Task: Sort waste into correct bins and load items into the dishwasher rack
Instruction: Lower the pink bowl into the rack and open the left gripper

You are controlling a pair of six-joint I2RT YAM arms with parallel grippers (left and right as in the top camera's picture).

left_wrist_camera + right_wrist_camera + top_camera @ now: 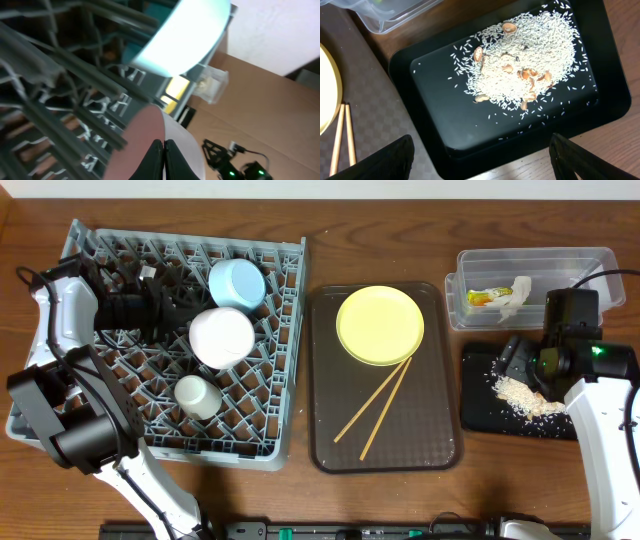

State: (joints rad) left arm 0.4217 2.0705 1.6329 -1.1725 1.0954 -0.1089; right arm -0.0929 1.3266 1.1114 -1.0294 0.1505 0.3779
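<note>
The grey dishwasher rack (270,415) holds the light blue bowl (236,282), the white bowl (221,336) and the small white cup (197,395). My left gripper (182,314) is inside the rack just left of the white bowl, with its fingers (164,150) shut on the bowl's rim. The yellow plate (380,325) and the chopsticks (375,405) lie on the brown tray. My right gripper (480,165) is open over the near edge of the black tray (435,100), which holds the rice leftovers (525,65). The clear tub (575,265) holds the wrapper (485,297) and the white scrap (517,292).
The brown serving tray (440,430) lies between the rack and the bins. The rack's pegs (60,75) crowd round my left gripper, and the light blue bowl (187,35) rests beside it. The plate's edge (325,95) and the chopsticks (342,135) lie left of the black tray.
</note>
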